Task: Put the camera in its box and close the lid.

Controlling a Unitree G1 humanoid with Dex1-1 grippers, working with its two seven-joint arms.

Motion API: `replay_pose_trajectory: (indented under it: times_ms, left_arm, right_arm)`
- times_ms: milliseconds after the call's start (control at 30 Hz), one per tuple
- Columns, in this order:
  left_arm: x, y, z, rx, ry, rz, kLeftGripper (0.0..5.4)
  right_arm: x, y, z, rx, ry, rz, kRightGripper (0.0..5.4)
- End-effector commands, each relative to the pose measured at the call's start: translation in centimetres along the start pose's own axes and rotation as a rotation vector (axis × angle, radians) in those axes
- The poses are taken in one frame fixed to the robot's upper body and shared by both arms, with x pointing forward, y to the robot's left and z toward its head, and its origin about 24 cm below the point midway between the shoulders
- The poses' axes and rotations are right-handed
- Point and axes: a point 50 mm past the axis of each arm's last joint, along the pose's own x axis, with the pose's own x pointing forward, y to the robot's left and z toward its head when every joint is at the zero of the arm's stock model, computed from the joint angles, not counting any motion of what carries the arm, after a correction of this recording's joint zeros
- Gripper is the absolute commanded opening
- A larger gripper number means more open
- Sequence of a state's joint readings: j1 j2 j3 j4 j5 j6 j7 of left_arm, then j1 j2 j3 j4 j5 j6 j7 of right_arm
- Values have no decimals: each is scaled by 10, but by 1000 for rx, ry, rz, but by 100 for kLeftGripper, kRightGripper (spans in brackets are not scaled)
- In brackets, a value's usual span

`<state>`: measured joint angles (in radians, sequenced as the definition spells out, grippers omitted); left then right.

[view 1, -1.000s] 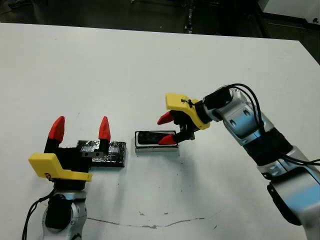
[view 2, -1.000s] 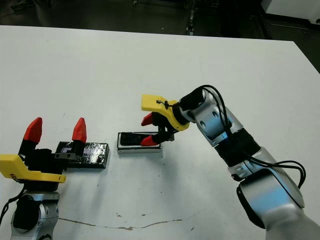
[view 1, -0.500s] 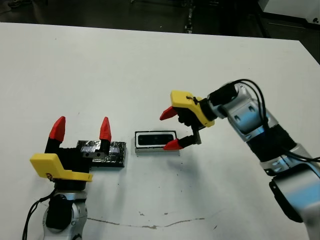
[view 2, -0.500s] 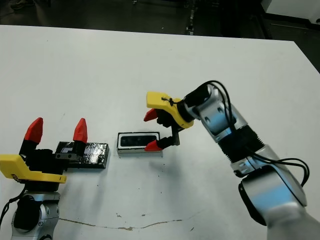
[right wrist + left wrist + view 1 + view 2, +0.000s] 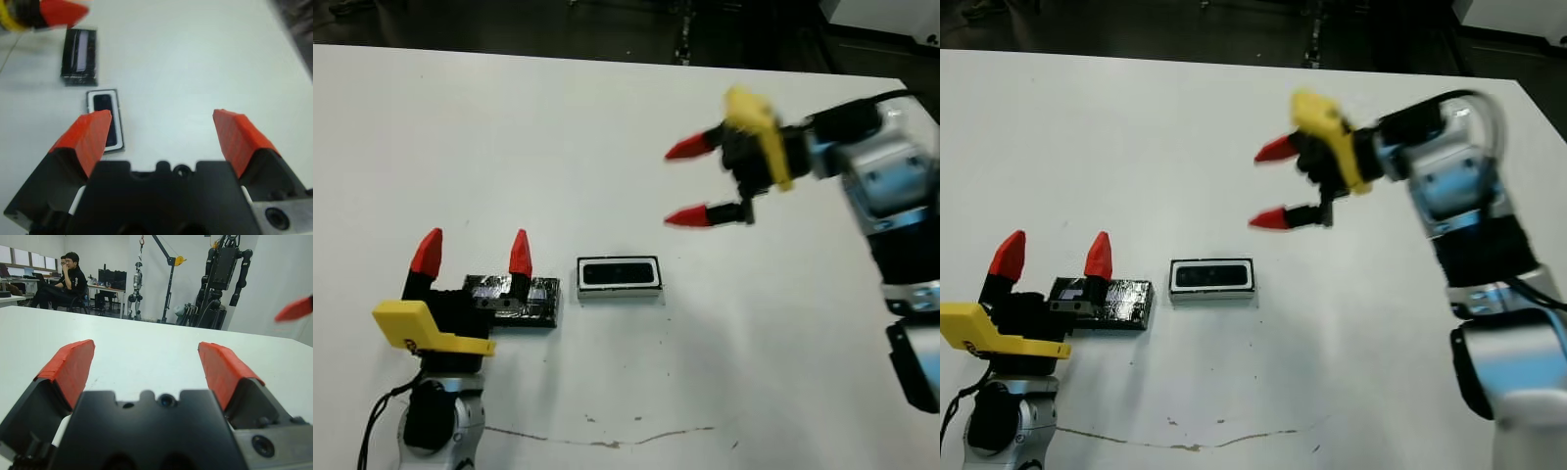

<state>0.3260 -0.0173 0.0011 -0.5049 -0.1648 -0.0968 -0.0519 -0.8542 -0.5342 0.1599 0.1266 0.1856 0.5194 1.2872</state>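
The box (image 5: 619, 277), white-rimmed with a black edge and pale sides, sits near the table's middle with the black camera (image 5: 619, 273) lying inside it. To its left lies the lid (image 5: 527, 297), a crinkly black slab. My left gripper (image 5: 473, 255) stands open just in front of the lid, its right fingertip (image 5: 519, 253) reaching past the lid's far edge. My right gripper (image 5: 688, 182) is open and raised well above and to the right of the box, holding nothing. In the right wrist view the box (image 5: 105, 121) and the lid (image 5: 80, 56) lie beyond the open fingers.
A thin dark line (image 5: 597, 439) marks the table near its front edge. In the left wrist view a seated person (image 5: 66, 276) and standing robot rigs (image 5: 222, 271) show beyond the table's far side.
My right gripper has let go of the camera, left it in the box, and risen up and to the right, opening wider. The left gripper has not moved.
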Motion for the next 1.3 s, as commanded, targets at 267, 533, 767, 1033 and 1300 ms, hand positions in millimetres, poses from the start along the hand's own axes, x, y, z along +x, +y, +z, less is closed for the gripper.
replay_pose_trajectory:
  times_ms: [267,533,767,1033,1300]
  left_arm:
    - [0,7,-1,18,13,-3,540]
    - [1,7,-1,56,14,-11,540]
    - [2,8,-2,17,15,-18,540]
    - [3,13,1,29,16,-50,540]
    - [7,22,17,180,-12,-118,540]
  right_arm:
    - [-39,64,-47,169,-216,-483,510]
    - [-46,117,-71,240,-340,-811,380]
    - [-39,150,-88,315,-421,-1021,265]
    - [-15,167,-102,396,-394,-1208,135]
    - [-8,166,-104,447,-396,-1215,1]
